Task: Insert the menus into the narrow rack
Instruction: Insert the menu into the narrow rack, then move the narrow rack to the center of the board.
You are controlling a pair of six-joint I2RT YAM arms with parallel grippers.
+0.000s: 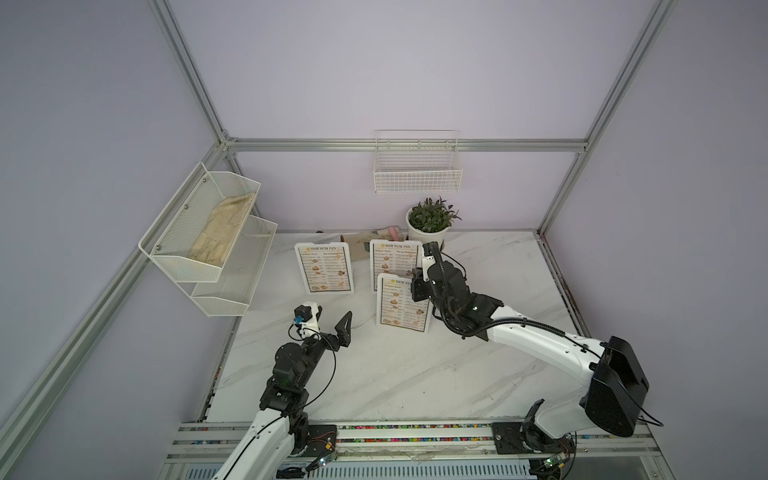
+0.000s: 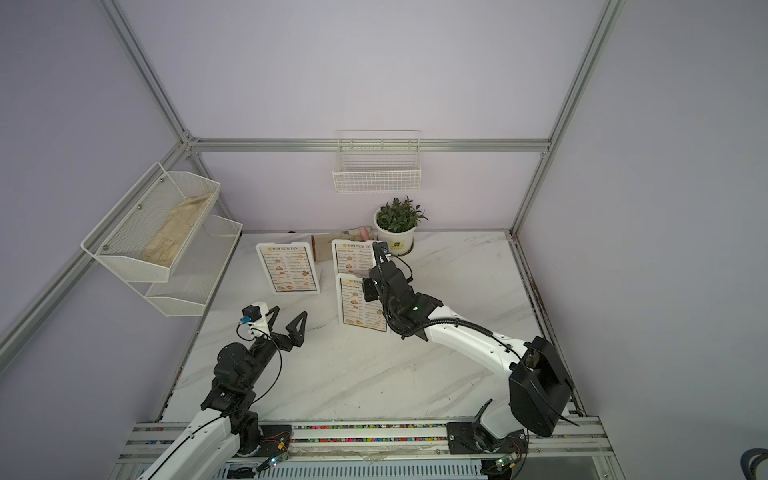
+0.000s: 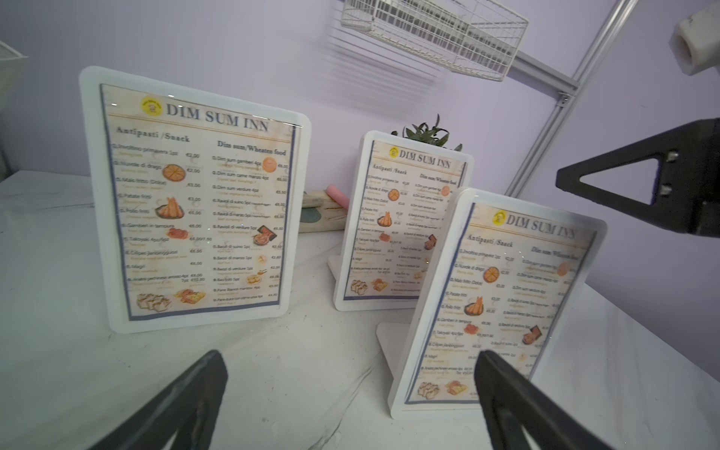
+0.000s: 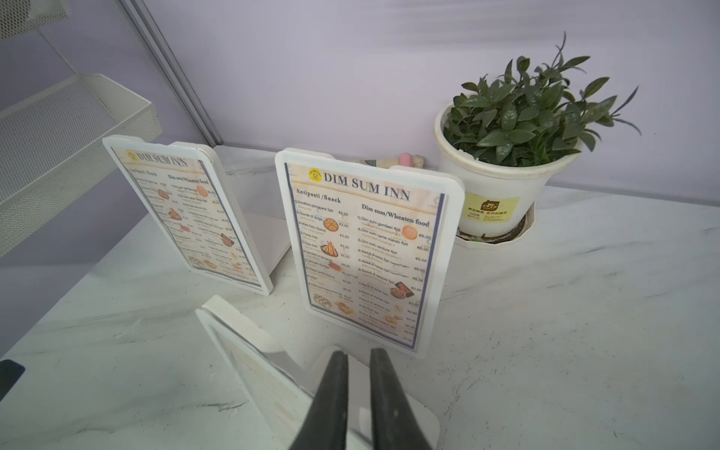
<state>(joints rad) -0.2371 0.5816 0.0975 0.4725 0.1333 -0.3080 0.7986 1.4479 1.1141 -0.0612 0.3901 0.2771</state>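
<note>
Three menus headed "DIM SUM INN" stand upright in white holders on the marble table: one at the left (image 1: 325, 268) (image 3: 198, 202), one at the back (image 1: 390, 259) (image 4: 362, 249), one in front (image 1: 401, 305) (image 3: 506, 296). The narrow rack (image 1: 417, 174) (image 2: 376, 176), a white wire basket, hangs empty on the back wall. My left gripper (image 1: 332, 324) (image 3: 350, 360) is wide open and empty, in front of the left menu. My right gripper (image 1: 415, 286) (image 4: 360, 354) is at the front menu's top right corner. Its jaws leave only a narrow gap, with nothing visible in it.
A potted plant (image 1: 432, 220) stands at the back, right of the menus. A two-tier white mesh shelf (image 1: 208, 232) on the left wall holds a beige cloth. A small wooden piece with a pink item (image 1: 392, 230) lies against the back wall.
</note>
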